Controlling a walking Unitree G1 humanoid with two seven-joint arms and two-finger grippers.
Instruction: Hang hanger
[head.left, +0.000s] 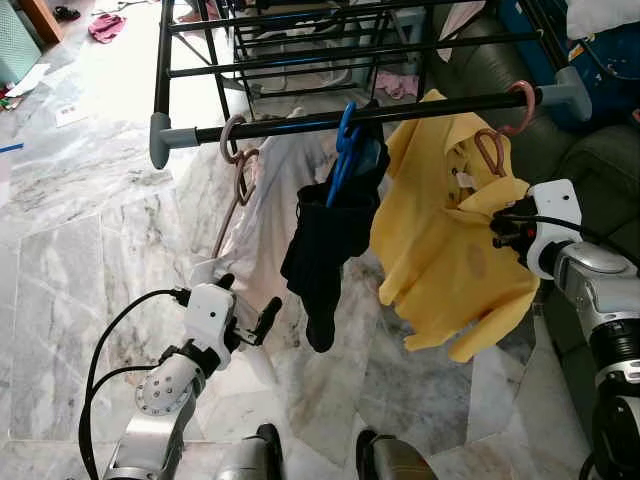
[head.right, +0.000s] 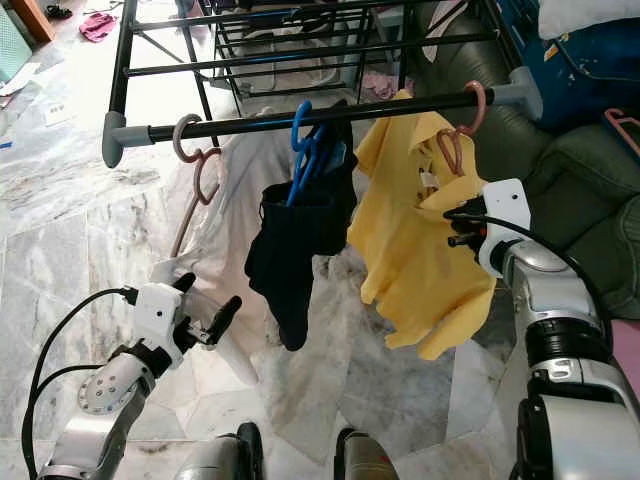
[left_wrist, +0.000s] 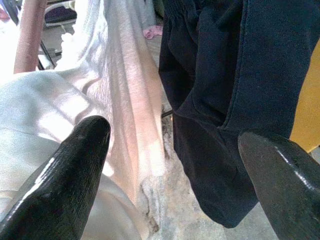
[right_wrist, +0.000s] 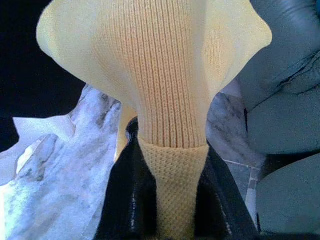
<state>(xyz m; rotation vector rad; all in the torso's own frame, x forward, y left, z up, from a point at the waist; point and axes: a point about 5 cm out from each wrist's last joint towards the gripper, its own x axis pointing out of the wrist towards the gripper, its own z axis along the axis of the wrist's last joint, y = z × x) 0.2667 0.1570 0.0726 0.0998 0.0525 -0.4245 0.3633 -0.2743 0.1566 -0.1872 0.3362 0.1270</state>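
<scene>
On the front rail (head.left: 400, 112) of a black drying rack, a pink hanger (head.left: 521, 105) hooks near the grey end cap at the robot's right. A yellow shirt (head.left: 450, 240) hangs from it, draped low and bunched. Right gripper (right_wrist: 172, 200) sits at the shirt's right side; the wrist view shows its two black fingers (right_wrist: 125, 200) closed on a ribbed yellow cuff, knit fabric pinched between them.

Next along the rail: blue hanger (head.left: 343, 150) carrying a dark garment (head.left: 330, 240), hanging clear of the floor. Further left, another pink hanger (head.left: 236, 150) with a white garment (head.left: 265, 200) that hangs clear of the floor.

Left gripper (head.left: 250, 325) is held low in front of the white garment, fingers (left_wrist: 70, 175) spread wide, nothing between them. Its wrist view looks at white cloth on one side and the dark garment on the other.

Floor (head.left: 80, 250): pale marble tiles, grey veining, strong glare at upper left. Small pink cloth (head.left: 105, 27) lies on the floor far off. More rack rails (head.left: 330, 50) run behind the front one. Dark green sofa (head.left: 590, 170) stands at the right, just beyond the rack's end; blue object (head.left: 610, 60) sits above it.
</scene>
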